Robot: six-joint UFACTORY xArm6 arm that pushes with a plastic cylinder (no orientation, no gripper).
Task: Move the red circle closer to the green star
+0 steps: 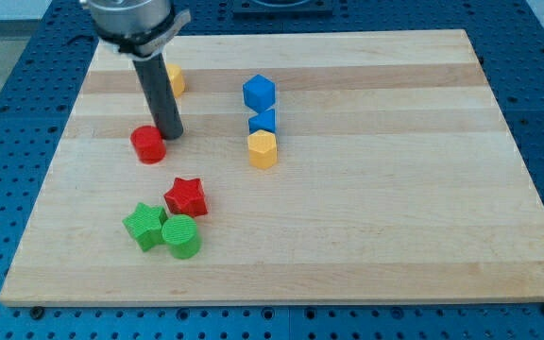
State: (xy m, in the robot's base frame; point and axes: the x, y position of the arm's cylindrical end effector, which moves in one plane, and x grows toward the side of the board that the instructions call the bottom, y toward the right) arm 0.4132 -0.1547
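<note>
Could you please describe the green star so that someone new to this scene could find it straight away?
Start at the wooden board and go to the view's bottom left, where three blocks cluster. The green star is the leftmost, touching the green circle, with the red star just above and to the right. It is the only block both green and pointed.

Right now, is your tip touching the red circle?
Cannot tell. In the camera view my tip sits right against the red circle, upper right, with no visible gap.
</note>
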